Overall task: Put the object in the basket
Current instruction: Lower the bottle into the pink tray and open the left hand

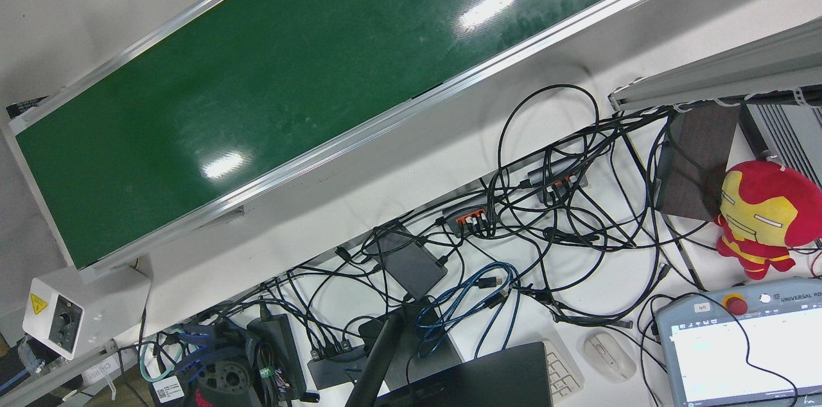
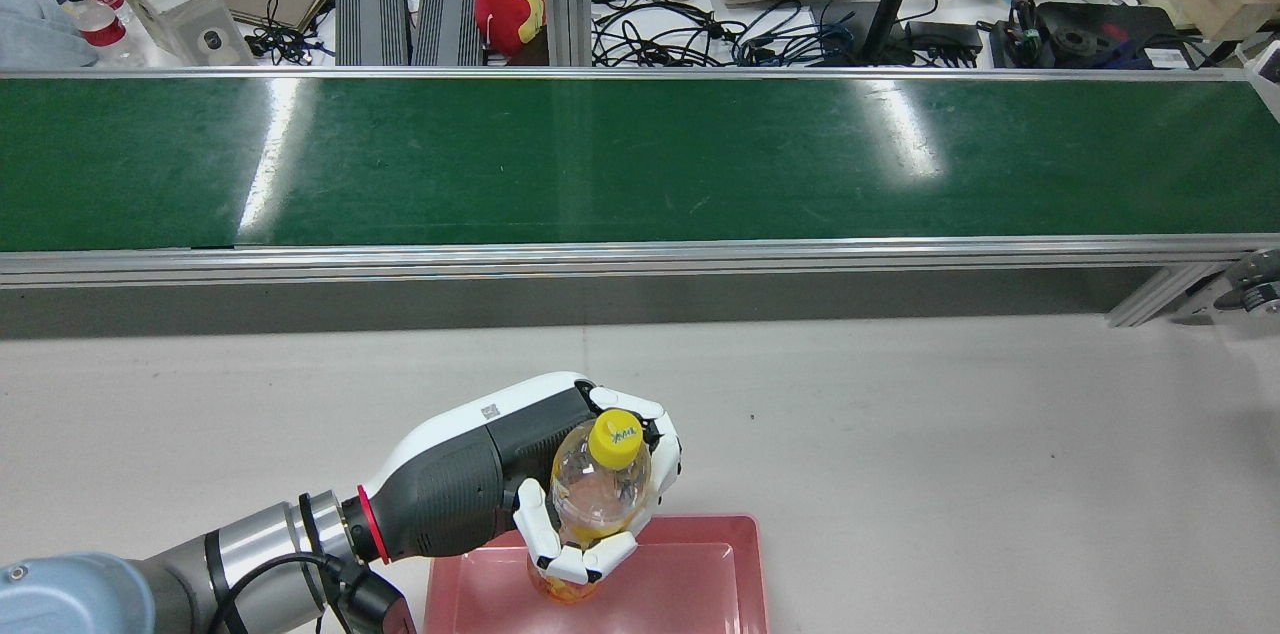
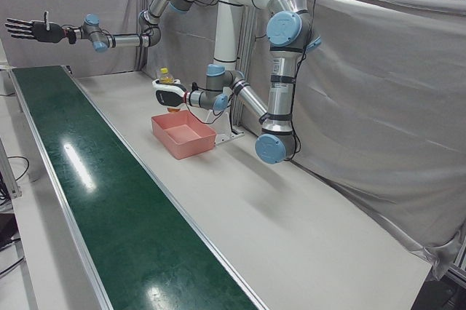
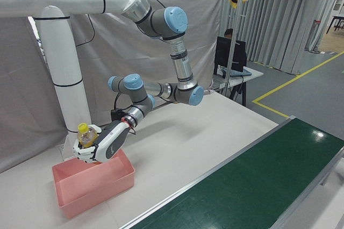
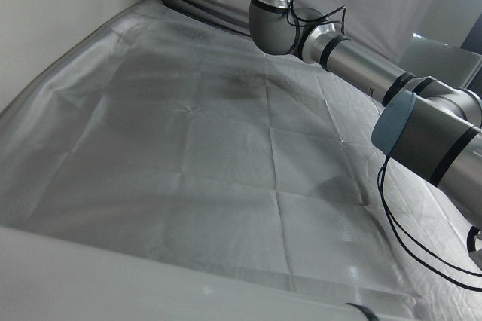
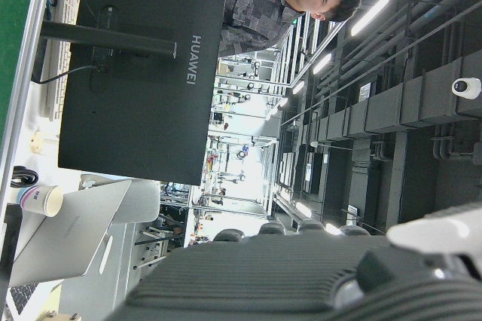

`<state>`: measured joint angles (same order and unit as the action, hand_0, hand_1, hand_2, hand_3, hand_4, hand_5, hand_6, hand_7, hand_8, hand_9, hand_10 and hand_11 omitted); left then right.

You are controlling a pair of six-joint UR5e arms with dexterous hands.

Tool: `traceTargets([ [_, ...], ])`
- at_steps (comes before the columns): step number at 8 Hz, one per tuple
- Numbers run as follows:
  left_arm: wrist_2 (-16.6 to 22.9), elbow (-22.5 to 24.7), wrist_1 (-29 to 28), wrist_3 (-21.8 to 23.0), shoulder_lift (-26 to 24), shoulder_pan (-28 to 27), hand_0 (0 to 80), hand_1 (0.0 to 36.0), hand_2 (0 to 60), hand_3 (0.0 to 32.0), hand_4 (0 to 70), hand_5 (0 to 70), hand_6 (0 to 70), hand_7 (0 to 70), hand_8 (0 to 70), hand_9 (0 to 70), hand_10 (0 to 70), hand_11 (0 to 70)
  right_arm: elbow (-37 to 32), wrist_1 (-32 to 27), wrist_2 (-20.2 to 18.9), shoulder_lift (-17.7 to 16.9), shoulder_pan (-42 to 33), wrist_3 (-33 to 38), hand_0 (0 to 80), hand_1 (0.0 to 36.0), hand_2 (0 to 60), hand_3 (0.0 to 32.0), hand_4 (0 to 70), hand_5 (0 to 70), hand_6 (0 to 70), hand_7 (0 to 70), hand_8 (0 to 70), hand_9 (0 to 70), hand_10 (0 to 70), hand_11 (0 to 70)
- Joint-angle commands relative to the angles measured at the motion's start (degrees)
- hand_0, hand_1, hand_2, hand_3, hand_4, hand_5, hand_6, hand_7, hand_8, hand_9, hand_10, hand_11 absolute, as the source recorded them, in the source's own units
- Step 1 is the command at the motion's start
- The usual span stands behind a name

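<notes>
Basket: the pink basket (image 2: 700, 584) sits nearest the rear camera, at the near edge of the white bench (image 2: 950, 434), close to the arm's pedestal so a short reach ends over it.
Bottle: the clear bottle (image 2: 598, 489) with a yellow cap (image 2: 613, 437) and orange liquid at the bottom stands upright, its base over the basket's left part; whether it touches the basket floor I cannot tell.
Left hand: the left hand (image 2: 590, 474) wraps the bottle's body from the side, fingers (image 2: 540, 524) curled round it below the cap, which keeps it vertical for lowering.
Right hand: the right hand (image 3: 33, 30) is raised high beyond the far end of the green conveyor (image 3: 109, 208), fingers spread and holding nothing, parked well apart from the work.
Conveyor: bare in every view, so nothing else awaits.
Stage: by my reading, the release is what remains; loosening too early could tip the bottle against the basket wall.
</notes>
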<state>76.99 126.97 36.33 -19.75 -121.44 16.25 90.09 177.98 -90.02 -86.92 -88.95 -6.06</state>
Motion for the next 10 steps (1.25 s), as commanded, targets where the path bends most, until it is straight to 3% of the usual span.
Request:
traceTargets([
  [1, 0.3, 2.5, 5.0, -1.8, 0.7, -4.4, 58.3, 36.0, 60.0, 0.0, 44.5, 70.0, 29.1, 44.4, 52.9, 68.7, 32.4, 48.3, -0.1, 0.0, 0.0, 0.0, 0.0, 0.0, 0.0, 0.0, 0.0, 0.0, 0.0, 0.0, 0.0, 0.0, 0.0, 0.0, 0.0, 0.0],
  [2, 0.3, 7.4, 9.8, -3.1, 2.8, -4.6, 53.9, 36.0, 60.0, 0.0, 18.5, 70.0, 14.0, 32.5, 33.6, 45.6, 28.1, 43.4, 0.0, 0.0, 0.0, 0.0, 0.0, 0.0, 0.0, 0.0, 0.0, 0.0, 0.0, 0.0, 0.0, 0.0, 0.0, 0.0, 0.0, 0.0],
  [3, 0.3, 11.2, 10.9, -4.0, 5.8, -4.6, 52.0, 36.0, 60.0, 0.0, 7.8, 70.0, 7.3, 23.3, 23.0, 32.1, 26.7, 41.8, -0.1, 0.0, 0.0, 0.0, 0.0, 0.0, 0.0, 0.0, 0.0, 0.0, 0.0, 0.0, 0.0, 0.0, 0.0, 0.0, 0.0, 0.0],
  [4, 0.3, 11.4, 10.9, -4.0, 6.9, -4.9, 50.0, 36.0, 60.0, 0.0, 5.4, 64.6, 2.7, 12.4, 21.2, 28.0, 22.9, 36.5, 0.0, 0.0, 0.0, 0.0, 0.0, 0.0, 0.0, 0.0, 0.0, 0.0, 0.0, 0.0, 0.0, 0.0, 0.0, 0.0, 0.0, 0.0],
  [5, 0.3, 11.5, 10.9, -4.0, 6.9, -6.1, 47.7, 36.0, 60.0, 0.0, 6.7, 48.2, 0.6, 6.3, 18.7, 23.2, 15.1, 24.8, -0.1, 0.0, 0.0, 0.0, 0.0, 0.0, 0.0, 0.0, 0.0, 0.0, 0.0, 0.0, 0.0, 0.0, 0.0, 0.0, 0.0, 0.0],
  [6, 0.1, 11.4, 10.4, -4.0, 6.8, -6.3, 52.1, 34.7, 60.0, 2.4, 5.6, 33.0, 0.0, 3.1, 10.6, 11.9, 9.0, 16.0, 0.0, 0.0, 0.0, 0.0, 0.0, 0.0, 0.0, 0.0, 0.0, 0.0, 0.0, 0.0, 0.0, 0.0, 0.0, 0.0, 0.0, 0.0],
  [7, 0.0, 11.2, 9.5, -4.1, 6.8, -6.3, 67.1, 26.9, 13.4, 4.6, 2.4, 29.8, 0.0, 1.2, 8.4, 9.0, 7.0, 13.3, 0.0, 0.0, 0.0, 0.0, 0.0, 0.0, 0.0, 0.0, 0.0, 0.0, 0.0, 0.0, 0.0, 0.0, 0.0, 0.0, 0.0, 0.0],
  [8, -0.2, 10.3, 8.2, -4.2, 6.9, -6.4, 80.0, 11.3, 0.0, 6.0, 1.5, 29.0, 0.0, 0.0, 7.1, 7.3, 6.5, 12.3, 0.0, 0.0, 0.0, 0.0, 0.0, 0.0, 0.0, 0.0, 0.0, 0.0, 0.0, 0.0, 0.0, 0.0, 0.0, 0.0, 0.0, 0.0],
  [10, -0.3, 7.9, 5.2, -4.2, 6.8, -6.4, 80.0, 5.8, 0.0, 6.6, 0.9, 25.4, 0.0, 0.0, 6.3, 6.6, 7.8, 13.7, 0.0, 0.0, -0.1, 0.0, 0.0, 0.0, 0.0, 0.0, 0.0, 0.0, 0.0, 0.0, 0.0, 0.0, 0.0, 0.0, 0.0, 0.0],
])
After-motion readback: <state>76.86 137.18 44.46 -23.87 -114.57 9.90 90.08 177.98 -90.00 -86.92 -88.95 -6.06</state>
